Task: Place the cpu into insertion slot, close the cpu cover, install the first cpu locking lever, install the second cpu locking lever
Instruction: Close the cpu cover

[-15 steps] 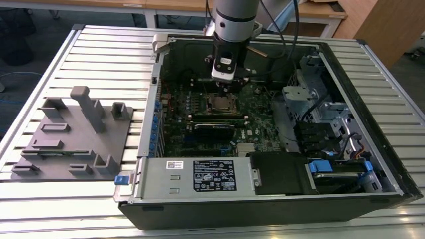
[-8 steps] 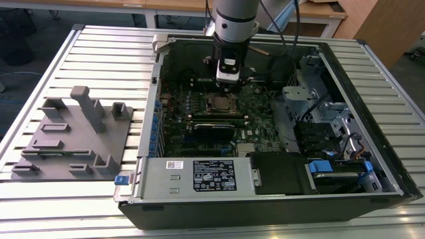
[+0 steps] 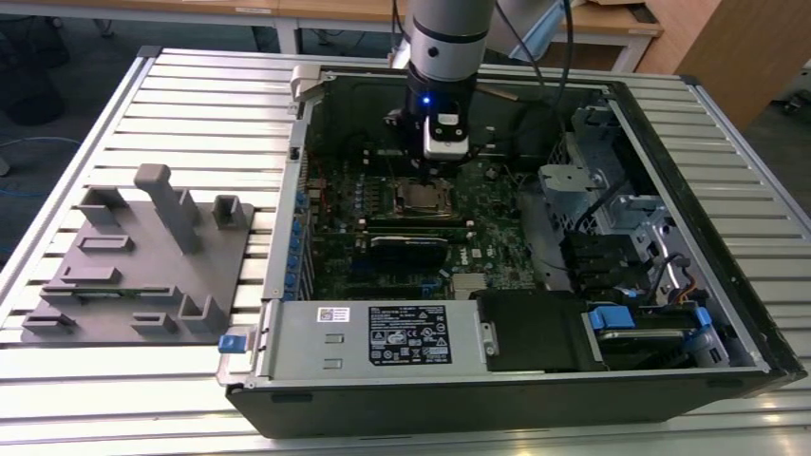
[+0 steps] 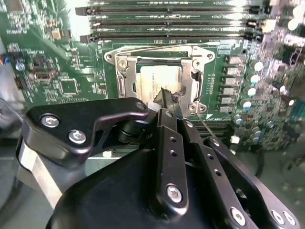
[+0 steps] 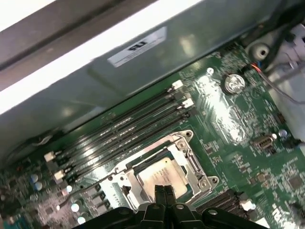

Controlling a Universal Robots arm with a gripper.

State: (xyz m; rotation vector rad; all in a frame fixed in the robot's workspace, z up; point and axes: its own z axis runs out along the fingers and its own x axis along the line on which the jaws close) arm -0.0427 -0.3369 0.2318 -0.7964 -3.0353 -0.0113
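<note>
- We see one end effector (image 5: 159, 193), its two fingers pinched together on nothing visible.
- One cpu (image 5: 157, 175) lies directly beneath its tips, seated in the insertion slot (image 4: 130, 86).
- One cpu cover (image 5: 194, 164) lies flat around the cpu.

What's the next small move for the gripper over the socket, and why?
Probably a short push on the thin wire lever beside the tips of the shut black gripper. The pale silvery square cpu sits in the socket, the silvery metal frame cover looks lowered over it, and that lever seems unlatched.
</note>
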